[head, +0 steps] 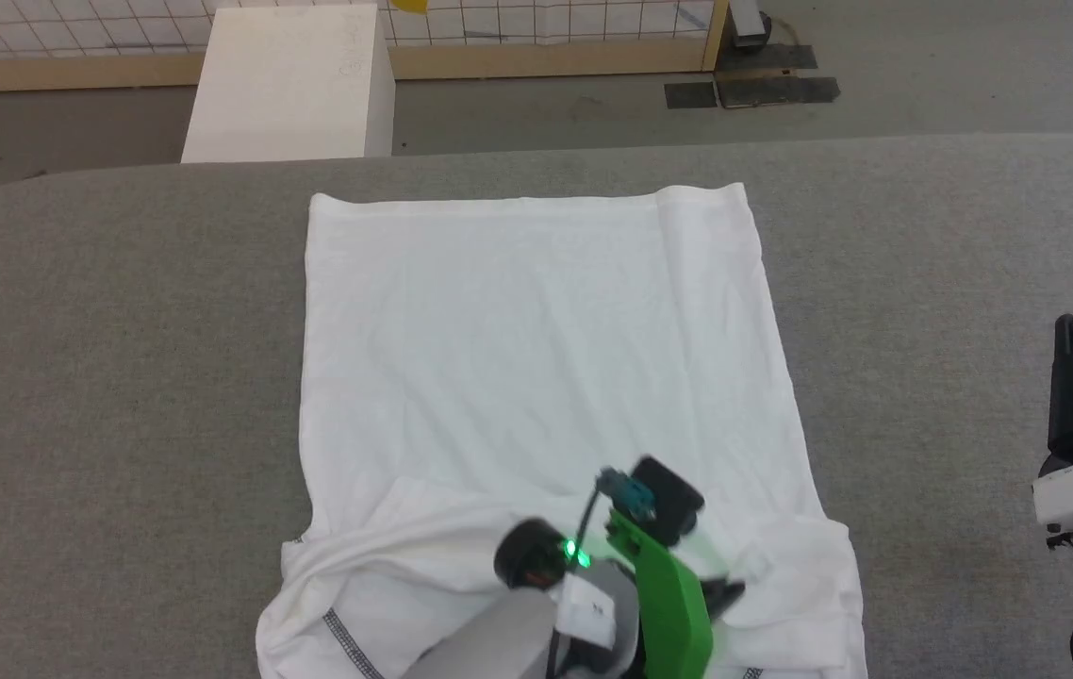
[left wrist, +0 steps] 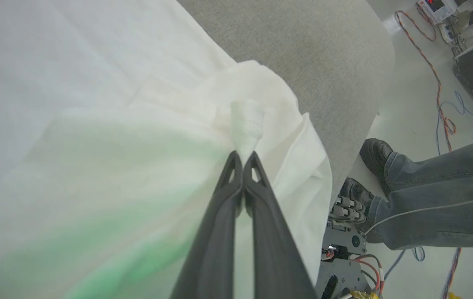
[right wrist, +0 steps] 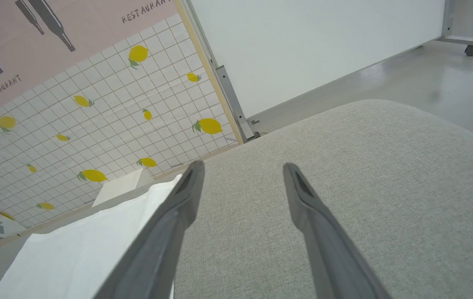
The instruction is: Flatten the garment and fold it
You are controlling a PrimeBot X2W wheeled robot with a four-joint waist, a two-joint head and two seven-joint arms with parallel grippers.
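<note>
White shirt (head: 536,330) lies centred on the tabletop (head: 122,330), far part flat, near edge bunched; left gripper (left wrist: 243,154) pinches a small tuft there (thin hold). The right gripper (right wrist: 240,166) is spread, idle by the right edge. Risk: tuft slips, or pulling wrinkles the flat part.

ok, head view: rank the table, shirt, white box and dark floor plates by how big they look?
1. table
2. shirt
3. white box
4. dark floor plates
The box and plates lie beyond the table, farther from the camera, so this is apparent size only.
</note>
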